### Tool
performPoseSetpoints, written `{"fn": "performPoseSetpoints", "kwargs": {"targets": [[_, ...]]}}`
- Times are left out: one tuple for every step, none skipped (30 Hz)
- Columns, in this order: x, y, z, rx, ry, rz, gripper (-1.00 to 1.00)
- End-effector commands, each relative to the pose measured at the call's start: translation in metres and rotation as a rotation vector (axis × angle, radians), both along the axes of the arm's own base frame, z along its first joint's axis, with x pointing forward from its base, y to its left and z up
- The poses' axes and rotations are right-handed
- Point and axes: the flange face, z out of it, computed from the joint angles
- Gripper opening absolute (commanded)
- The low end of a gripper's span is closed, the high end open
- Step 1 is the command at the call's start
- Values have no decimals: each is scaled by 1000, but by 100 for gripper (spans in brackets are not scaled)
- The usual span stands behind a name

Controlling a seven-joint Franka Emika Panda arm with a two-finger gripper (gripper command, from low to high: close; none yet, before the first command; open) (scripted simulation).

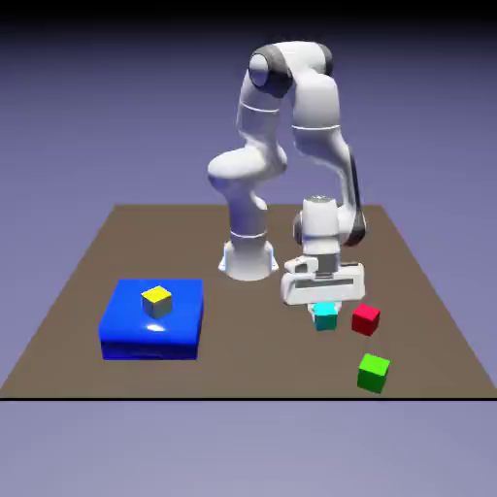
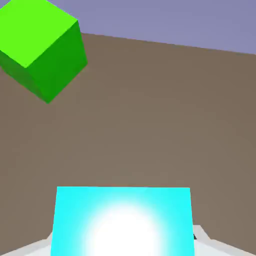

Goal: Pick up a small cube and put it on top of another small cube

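1. Starting at the exterior view's left: there's a glossy blue block [image 1: 151, 320] sitting on the brown table [image 1: 78, 281], and a small yellow cube [image 1: 156, 301] rests on top of it, roughly in the middle of its top face.

2. Moving toward the middle, the white Franka arm [image 1: 291, 146] arcs up from its base at the table's far edge and comes back down with the hand pointing at the tabletop.

3. The gripper [image 1: 325, 304] is right down at the small cyan cube [image 1: 324, 316]. From my seat it looks clamped on it: in the hand view the cyan cube [image 2: 122, 222] fills the bottom of the picture between the grey fingertips [image 2: 202, 236], which only peek out at its sides. So I'd call it jaws closed, grasping the cyan cube.

4. The cyan cube itself looks to be held above the table, a bit right of centre.

5. Just beside it, on the exterior view's right, is the small red cube [image 1: 365, 318], with a thin gap between them.

6. Further toward the camera and slightly more right is the green cube [image 1: 373, 373], apart from both. The hand view catches it too, upper left corner [image 2: 42, 47].
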Motion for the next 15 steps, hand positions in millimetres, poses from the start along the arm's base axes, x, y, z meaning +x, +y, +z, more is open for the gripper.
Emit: {"fn": "performPoseSetpoints", "kwargs": {"targets": [[11,9,3,9,5,43,-100],[22,17,6,17,9,86,-100],[34,25,10,22,12,129,-100],[45,32,14,25,13,172,-100],[56,38,19,26,12,214,-100],[68,44,24,25,11,256,-100],[79,49,30,22,8,298,-100],[90,53,35,17,4,339,-100],[102,56,42,9,0,379,-100],[113,59,48,-2,-6,419,-100],[121,60,53,-10,-10,444,-100],[121,60,53,-10,-10,444,-100],[124,63,42,-9,-10,444,-100],[127,65,32,-8,-10,444,-100],[130,67,20,-8,-10,444,-100]]}}
